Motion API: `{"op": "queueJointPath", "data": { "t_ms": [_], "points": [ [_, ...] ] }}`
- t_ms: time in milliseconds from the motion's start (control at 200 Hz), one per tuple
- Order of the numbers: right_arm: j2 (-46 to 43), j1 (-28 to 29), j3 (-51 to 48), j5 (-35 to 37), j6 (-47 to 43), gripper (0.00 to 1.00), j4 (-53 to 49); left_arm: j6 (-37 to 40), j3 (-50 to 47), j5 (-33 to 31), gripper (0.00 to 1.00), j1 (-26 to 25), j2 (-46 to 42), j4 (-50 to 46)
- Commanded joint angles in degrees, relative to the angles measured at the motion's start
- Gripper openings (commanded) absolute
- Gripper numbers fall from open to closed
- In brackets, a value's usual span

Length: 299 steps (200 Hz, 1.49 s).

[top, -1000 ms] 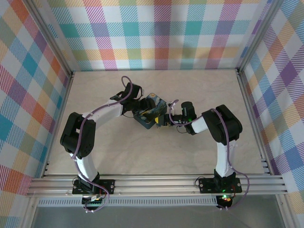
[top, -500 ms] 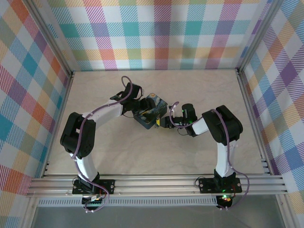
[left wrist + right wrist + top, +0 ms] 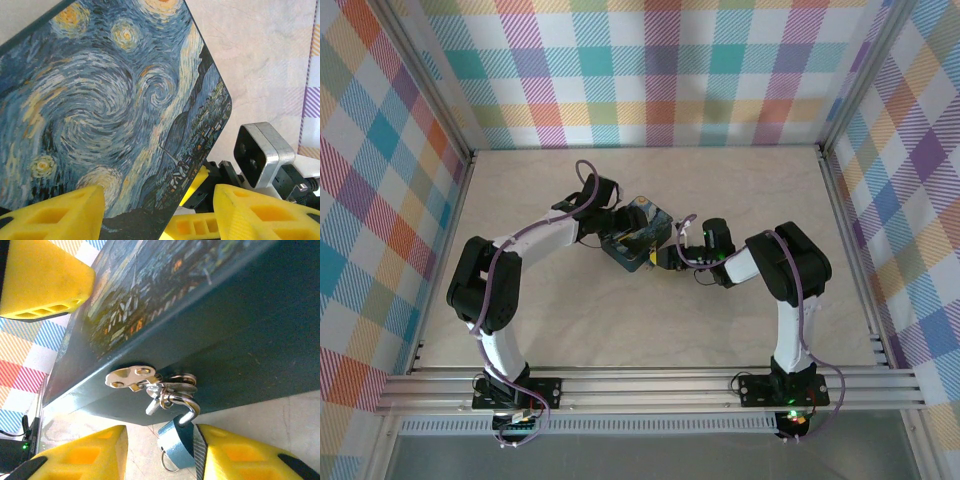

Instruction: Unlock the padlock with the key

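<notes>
The padlock (image 3: 176, 447), small with a blue body, hangs by its silvery shackle (image 3: 187, 407) from the hasp (image 3: 131, 377) on the side wall of the painted blue-and-yellow tin (image 3: 240, 325). The shackle's free end shows as an open hook. My right gripper (image 3: 160, 440) is open around the padlock: the body leans on the right finger (image 3: 240, 455) and stands apart from the left one. A thin wire ring (image 3: 167, 466) hangs under the body; the key itself is hidden. My left gripper (image 3: 157, 200) is open, straddling the tin's (image 3: 110, 100) near corner.
From above, the tin (image 3: 640, 232) lies mid-table between the left gripper (image 3: 610, 228) and the right gripper (image 3: 665, 258). The right arm's yellow fingers (image 3: 200, 182) and wrist camera (image 3: 260, 155) crowd the tin's corner. Checked walls stand around the table.
The right wrist has rolled and moved a little toward the front of the table, and its jaws have narrowed. The left arm and the tin have stayed put.
</notes>
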Motion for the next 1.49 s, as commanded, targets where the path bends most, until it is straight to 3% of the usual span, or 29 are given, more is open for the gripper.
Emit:
{"op": "queueJointPath", "data": {
  "t_ms": [0, 635, 1000, 1490],
  "points": [
    [-1.07, 0.38, 1.07, -0.18, -1.23, 0.41, -0.04, 1.42, -0.49, -0.76, 0.59, -0.44, -0.08, -0.53],
    [0.82, 0.47, 2.78, -1.63, 0.13, 0.35, 0.91, 1.42, -0.69, -0.85, 0.59, -0.40, -0.26, -0.52],
    [-2.21, -0.94, 0.90, 4.03, -2.37, 0.42, -2.76, 1.57, -0.90, -1.11, 0.59, -0.43, -0.45, -0.52],
    [0.58, -1.05, 4.56, 0.23, -1.82, 0.48, -2.00, 1.48, -1.19, -1.07, 0.59, -0.44, -0.34, -0.53]
  ]
}}
